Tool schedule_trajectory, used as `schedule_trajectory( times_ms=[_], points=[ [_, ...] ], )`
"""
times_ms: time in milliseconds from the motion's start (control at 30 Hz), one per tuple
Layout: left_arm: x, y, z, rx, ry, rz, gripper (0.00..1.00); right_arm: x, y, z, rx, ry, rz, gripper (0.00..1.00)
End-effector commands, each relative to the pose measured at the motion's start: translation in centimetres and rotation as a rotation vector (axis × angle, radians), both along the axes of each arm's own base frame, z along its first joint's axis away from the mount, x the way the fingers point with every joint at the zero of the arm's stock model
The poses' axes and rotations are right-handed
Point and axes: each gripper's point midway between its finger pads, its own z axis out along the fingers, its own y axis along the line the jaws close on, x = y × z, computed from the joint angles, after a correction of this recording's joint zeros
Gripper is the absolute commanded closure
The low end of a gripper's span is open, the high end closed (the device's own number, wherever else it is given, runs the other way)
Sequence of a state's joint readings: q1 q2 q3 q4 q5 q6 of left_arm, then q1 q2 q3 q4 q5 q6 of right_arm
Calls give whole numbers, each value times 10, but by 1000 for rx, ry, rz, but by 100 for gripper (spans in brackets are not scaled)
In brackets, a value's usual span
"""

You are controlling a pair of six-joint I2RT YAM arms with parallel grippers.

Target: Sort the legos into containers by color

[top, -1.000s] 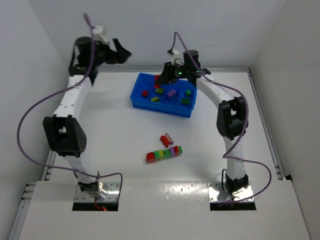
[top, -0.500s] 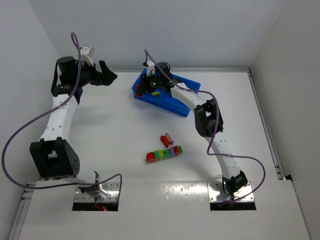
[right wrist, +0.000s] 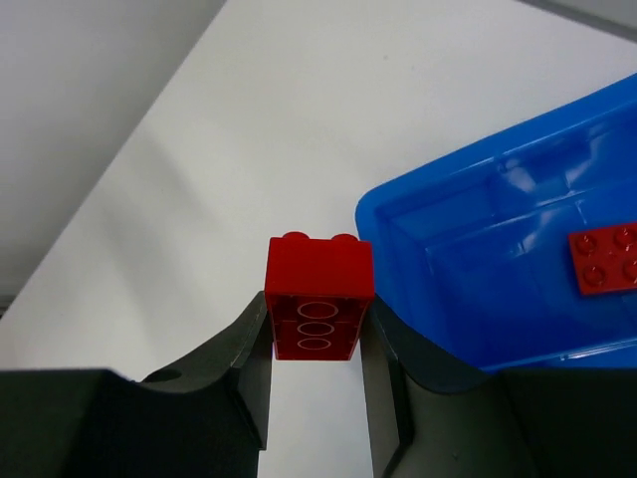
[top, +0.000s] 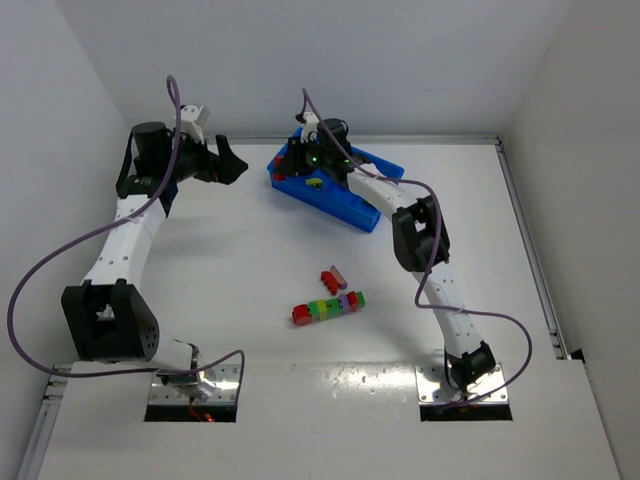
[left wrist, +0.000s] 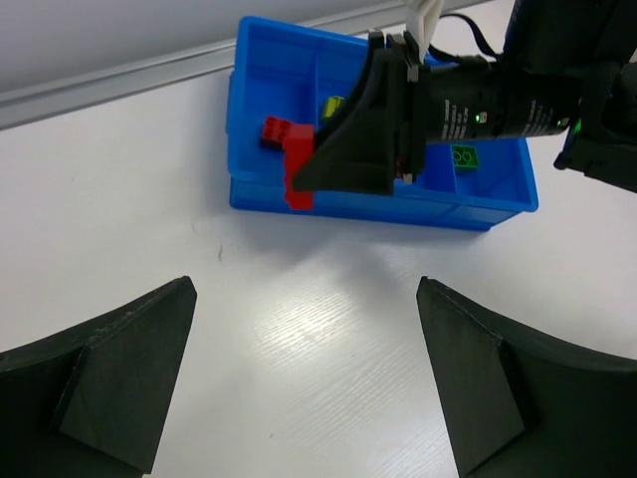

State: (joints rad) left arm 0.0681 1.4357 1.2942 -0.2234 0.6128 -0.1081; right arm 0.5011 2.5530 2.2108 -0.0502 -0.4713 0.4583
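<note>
Starting at the near side of the desk (top: 230, 280), the first thing I see is a multicoloured strip (top: 328, 307) of joined legos, not yet broken up or sorted. Just beyond it lies a small red-and-pink pair (top: 332, 277), also loose on the desk. Farther back sits the tray (top: 345, 203), set askew. It already holds some sorted pieces: a red piece (left wrist: 274, 131) in its left end compartment, and a yellow piece (left wrist: 333, 105) and a green piece (left wrist: 464, 155) in compartments further along. Others may be hidden behind the right end effector (right wrist: 317, 339). That one pinches a red brick (right wrist: 318, 289) between its fingers, just beside the tray's left rim and close to the red piece, so I'd judge a drop into that compartment is the step in hand. The left end effector (left wrist: 309, 378) hangs off to the left, spread wide with nothing in it. The sorting looks well under way, with the held brick, the pair and the strip left to do.
</note>
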Motion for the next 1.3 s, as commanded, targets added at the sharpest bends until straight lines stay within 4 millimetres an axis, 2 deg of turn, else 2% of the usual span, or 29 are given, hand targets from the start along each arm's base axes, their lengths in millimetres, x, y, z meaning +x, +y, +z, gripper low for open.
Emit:
schedule_trajectory(
  times_ms=[0, 100, 200, 300, 333, 367, 433, 467, 533, 633, 667, 800, 867, 900, 933, 967, 1000, 1033, 1200, 1267],
  points=[
    [-3, -5, 15, 17, -70, -18, 0, 13, -3, 60, 114, -109, -27, 100],
    [-4, -7, 16, 21, -79, -17, 0, 38, -19, 51, 76, -152, -183, 100],
    [-6, -6, 16, 25, -79, -7, 0, 52, -29, 37, 35, -175, -262, 100],
    [-5, -4, 15, 28, -79, 3, 0, 67, -35, 35, 25, -235, -325, 100],
    [-5, -4, 15, 28, -79, 3, 0, 70, -37, 39, 32, -250, -339, 100],
    [-5, -4, 15, 21, -74, 6, 0, 75, -39, 24, 6, -250, -355, 100],
    [-6, -4, 11, 20, -65, 5, 0, 77, -30, 27, 11, -270, -345, 100],
    [-5, -3, 11, 23, -65, 14, 0, 78, -30, 20, 5, -262, -344, 100],
    [-5, -3, 11, 23, -65, 14, 0, 71, -21, 12, -2, -259, -306, 100],
    [-4, -3, 20, 24, -84, 14, 0, 56, -15, -18, -34, -200, -261, 100],
    [-2, -3, 16, 24, -75, 14, 0, 51, -16, -30, -45, -179, -249, 100],
    [-2, -7, 20, 24, -85, 5, 0, 29, -3, -43, -53, -125, -145, 100],
    [0, -7, 17, 23, -75, 5, 0, 8, 6, -51, -31, -82, -37, 100],
    [0, -7, 17, 23, -75, 5, 0, 1, 10, -38, 0, -99, 7, 100],
    [0, -7, 17, 23, -75, 5, 0, -15, 17, -32, 33, -93, 91, 100],
    [-1, -7, 13, 23, -66, 5, 0, -27, 17, -37, 43, -78, 131, 100],
    [-1, -7, 13, 23, -66, 5, 0, -32, 20, -28, 61, -85, 166, 100],
    [-1, -7, 13, 23, -66, 5, 0, -42, 22, -30, 70, -58, 215, 100],
    [-1, -12, 9, 19, -57, -13, 0, -60, 18, -28, 76, 35, 285, 100],
    [-2, -13, 9, 16, -58, -22, 0, -64, 15, -16, 66, -7, 297, 100]
  ],
)
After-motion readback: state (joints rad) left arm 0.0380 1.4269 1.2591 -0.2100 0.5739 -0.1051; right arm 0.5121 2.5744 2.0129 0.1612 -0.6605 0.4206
